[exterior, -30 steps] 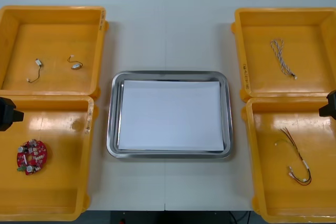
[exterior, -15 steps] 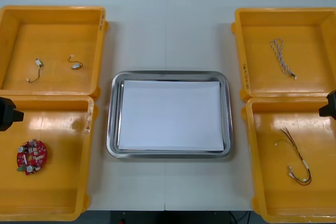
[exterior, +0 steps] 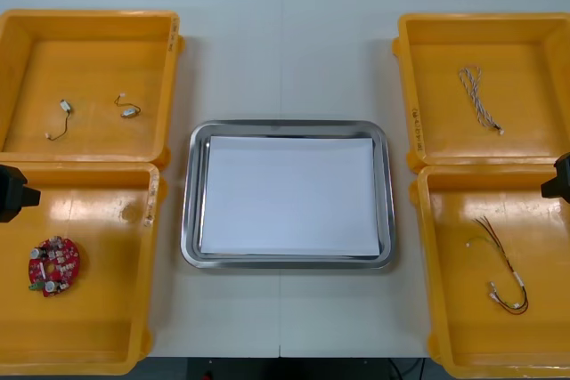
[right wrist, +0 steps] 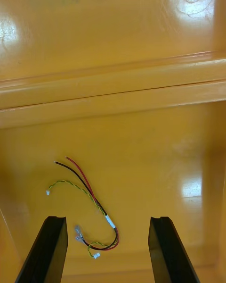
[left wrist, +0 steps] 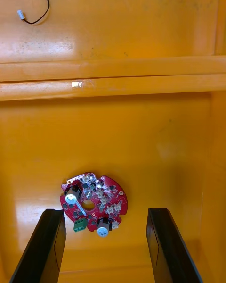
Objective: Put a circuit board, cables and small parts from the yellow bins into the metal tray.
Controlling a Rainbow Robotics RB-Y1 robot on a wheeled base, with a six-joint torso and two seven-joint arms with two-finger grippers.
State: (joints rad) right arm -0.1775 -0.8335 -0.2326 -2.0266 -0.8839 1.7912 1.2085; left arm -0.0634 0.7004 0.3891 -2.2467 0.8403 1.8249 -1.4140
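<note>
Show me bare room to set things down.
The metal tray is bare across its whole white inside. So is the table beyond it, between the far left bin and far right bin. The strips beside the tray are narrow; nothing is crowded.

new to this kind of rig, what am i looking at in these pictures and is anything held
It is a two-armed robot at a table. One picture looks down from above; the other two come from cameras on its wrists, where the black bars are its fingers. The left gripper hovers open over a red circuit board in a yellow bin; the right gripper hovers open over a red and yellow cable. The far bins hold a twisted blue and white cable and small metal parts. The metal tray sits between, white inside. Nothing is held.
</note>
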